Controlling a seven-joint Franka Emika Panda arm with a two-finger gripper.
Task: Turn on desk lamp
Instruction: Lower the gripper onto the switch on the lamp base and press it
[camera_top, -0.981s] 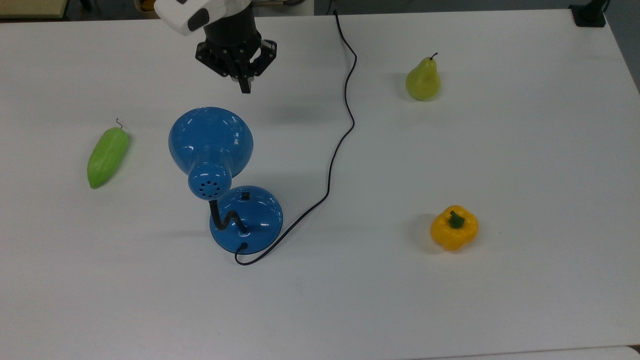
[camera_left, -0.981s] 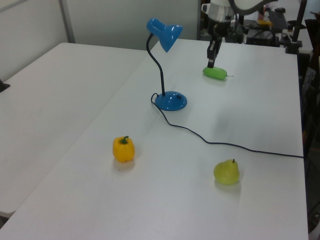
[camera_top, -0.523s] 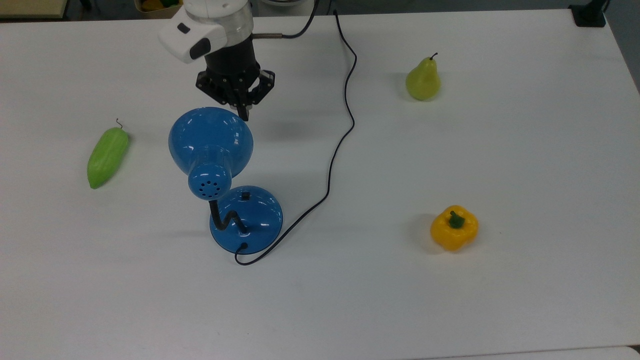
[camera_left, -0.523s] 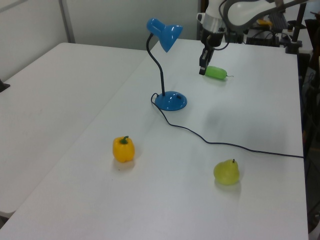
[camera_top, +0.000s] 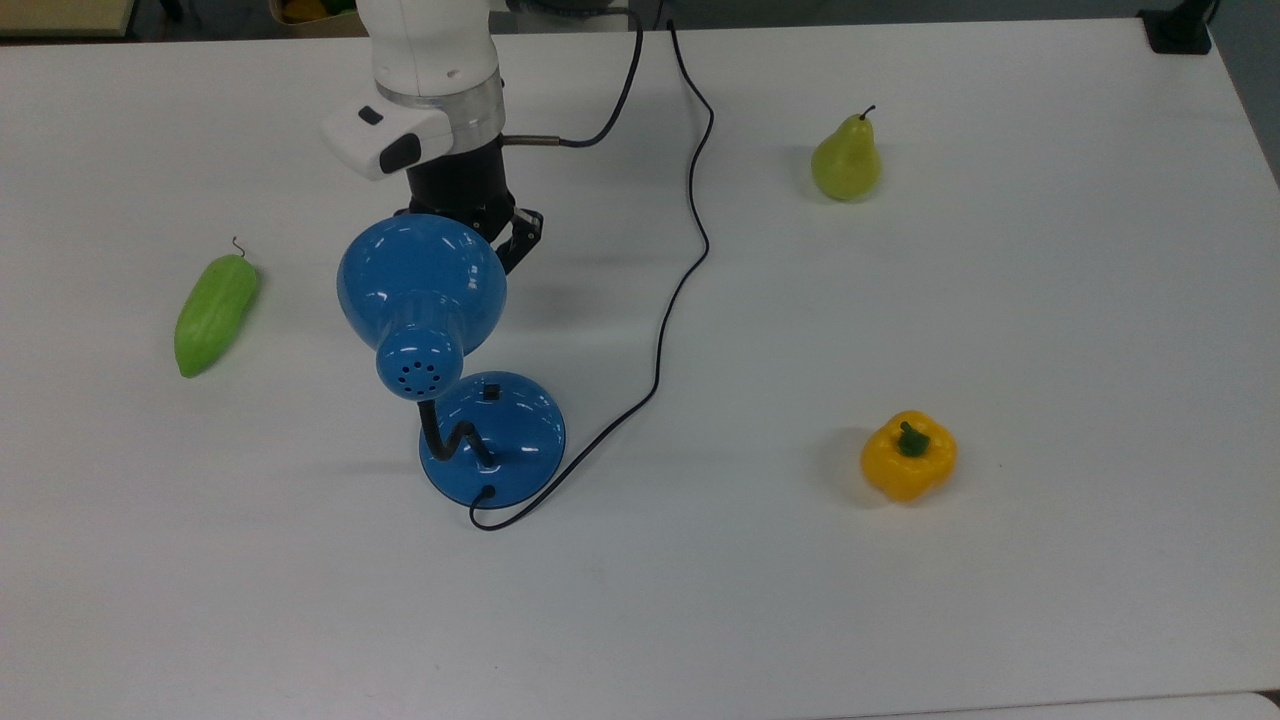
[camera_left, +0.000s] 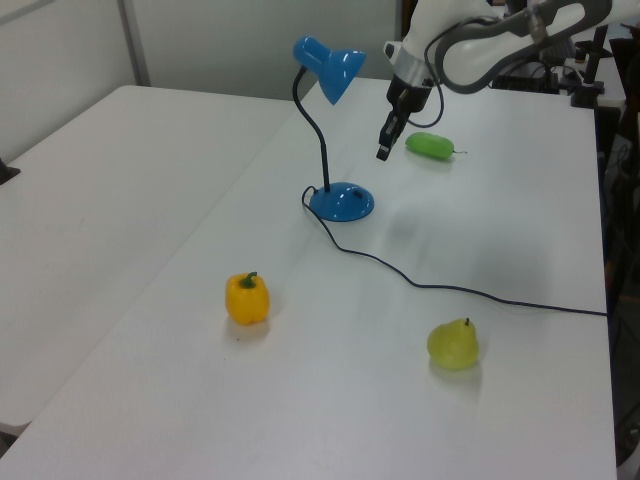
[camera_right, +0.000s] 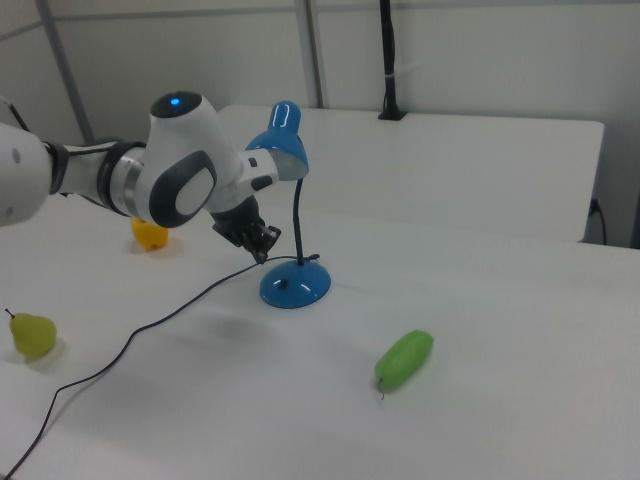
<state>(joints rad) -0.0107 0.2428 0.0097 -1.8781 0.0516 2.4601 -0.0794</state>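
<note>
Sitting nearest in the left view are the pear (camera_left: 453, 343) and yellow pepper (camera_left: 247, 298) on the white surface (camera_left: 330, 400). Beyond them stands the desk lamp (camera_left: 336, 140), its cord (camera_left: 480, 293) trailing off. The gripper (camera_left: 384, 151) hangs above its base, fingers pressed together on nothing, touching nothing. Farthest lies the green gourd (camera_left: 430, 146).

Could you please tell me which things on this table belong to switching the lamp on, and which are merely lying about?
Part of the job:
- glossy blue desk lamp with dome shade
- small black switch on its round base
- gripper

Lying about:
- green cucumber-like vegetable
- yellow-green pear
- yellow bell pepper
</note>
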